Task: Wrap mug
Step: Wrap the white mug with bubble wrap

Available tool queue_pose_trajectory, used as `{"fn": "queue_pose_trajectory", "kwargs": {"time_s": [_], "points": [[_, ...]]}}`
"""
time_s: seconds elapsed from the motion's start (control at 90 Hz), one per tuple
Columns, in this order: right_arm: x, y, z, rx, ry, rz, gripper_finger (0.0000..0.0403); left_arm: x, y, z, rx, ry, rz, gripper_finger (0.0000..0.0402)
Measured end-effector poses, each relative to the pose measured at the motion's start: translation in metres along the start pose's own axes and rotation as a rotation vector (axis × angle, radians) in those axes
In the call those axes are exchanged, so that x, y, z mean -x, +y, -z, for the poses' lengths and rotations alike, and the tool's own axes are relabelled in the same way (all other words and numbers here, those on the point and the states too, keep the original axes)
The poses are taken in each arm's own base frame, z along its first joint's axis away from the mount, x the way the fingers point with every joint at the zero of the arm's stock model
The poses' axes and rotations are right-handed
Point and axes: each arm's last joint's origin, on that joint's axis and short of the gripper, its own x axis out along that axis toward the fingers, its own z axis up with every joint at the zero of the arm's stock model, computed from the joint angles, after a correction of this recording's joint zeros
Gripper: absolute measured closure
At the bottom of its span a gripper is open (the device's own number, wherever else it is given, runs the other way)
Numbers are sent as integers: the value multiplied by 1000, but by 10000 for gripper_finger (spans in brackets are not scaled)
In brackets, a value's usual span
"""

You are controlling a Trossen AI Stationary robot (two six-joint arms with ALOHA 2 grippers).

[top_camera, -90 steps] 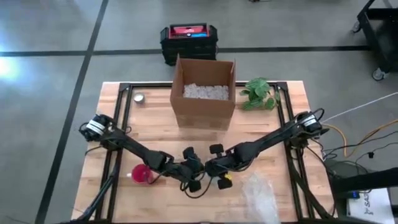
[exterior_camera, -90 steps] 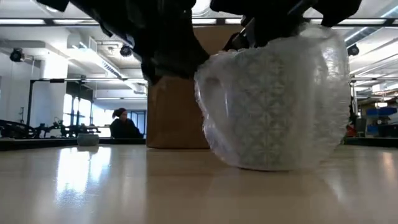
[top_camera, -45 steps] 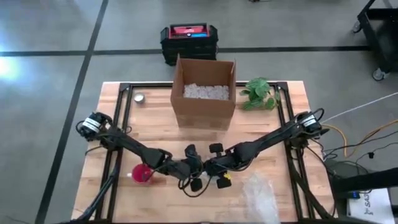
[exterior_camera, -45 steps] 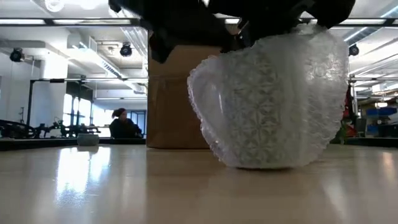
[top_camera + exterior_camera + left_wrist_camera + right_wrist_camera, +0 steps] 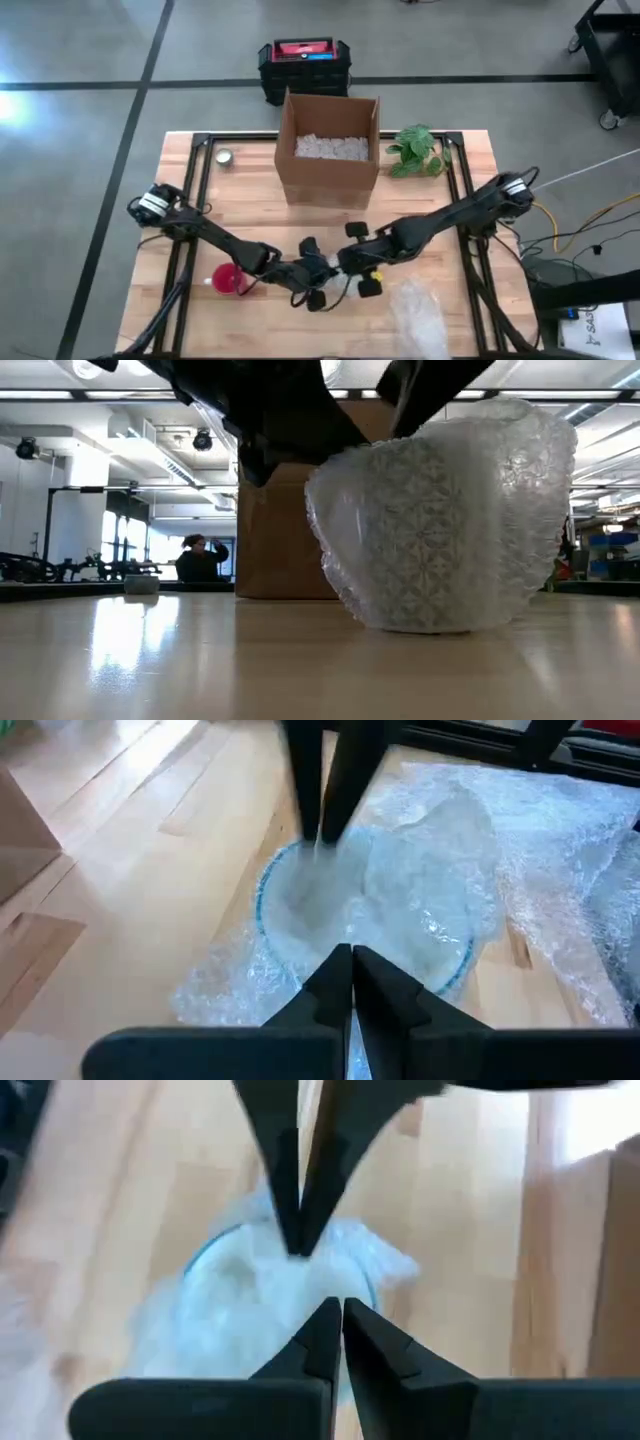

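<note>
The mug wrapped in clear bubble wrap stands upright on the pale wooden surface, near its front edge and in front of the open brown cardboard box filled with white packing bits. Both dark arms meet above it. The left pincer hangs right over the mug's blue-rimmed mouth, its two fingers pressed together with only a thin slit between them; whether a bit of wrap is pinched there cannot be told. The right pincer is also above the mug, its fingers likewise closed to a narrow slit, facing the other arm's fingers across the rim. Loose clear bubble wrap lies on the surface to the right of the mug. A round red object sits beside the left arm, and a green leafy plant stands just right of the box.
</note>
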Motion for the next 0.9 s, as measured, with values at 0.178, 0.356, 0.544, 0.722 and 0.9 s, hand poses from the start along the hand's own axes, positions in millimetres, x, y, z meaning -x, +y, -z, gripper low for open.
{"fn": "queue_pose_trajectory", "kwargs": {"time_s": [0.178,0.356,0.544,0.722,0.9], "points": [[11,30,34,3,100,-19,401,0,0,-1,0,0,1,402],[-21,54,65,31,148,-12,401,0,-1,-2,-6,-20,15,402],[-33,61,50,65,-23,5,401,0,-1,-2,-5,-23,17,402],[-23,51,29,96,-107,30,401,0,-1,-2,-5,-23,17,402],[-30,34,19,24,-154,70,401,0,-1,-3,-4,-25,18,402]]}}
